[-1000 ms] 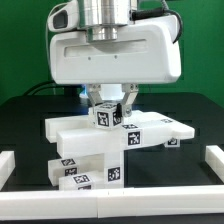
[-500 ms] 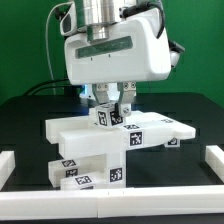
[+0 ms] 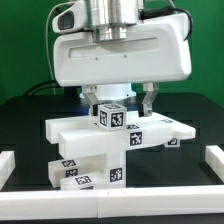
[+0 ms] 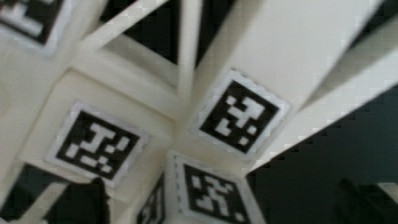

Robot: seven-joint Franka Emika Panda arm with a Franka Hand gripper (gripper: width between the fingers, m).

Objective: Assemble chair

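Note:
The chair stands mid-table as a partly joined stack of matte white blocks. A flat slab lies across a lower tagged block. A short tagged post stands upright out of the slab. My gripper hangs straight above the post, open. One finger is on the exterior view's right of the post and the other on its left, both apart from it. The wrist view is filled by blurred white parts and several tags; both dark fingertips show at its bottom corners.
Long white border rails lie at the exterior view's left, right and front on the black table. A green wall stands behind. Cables run behind the arm's body.
The jaws have spread apart and let go of the post, which stays upright in the slab. The wrist has turned back square to the camera.

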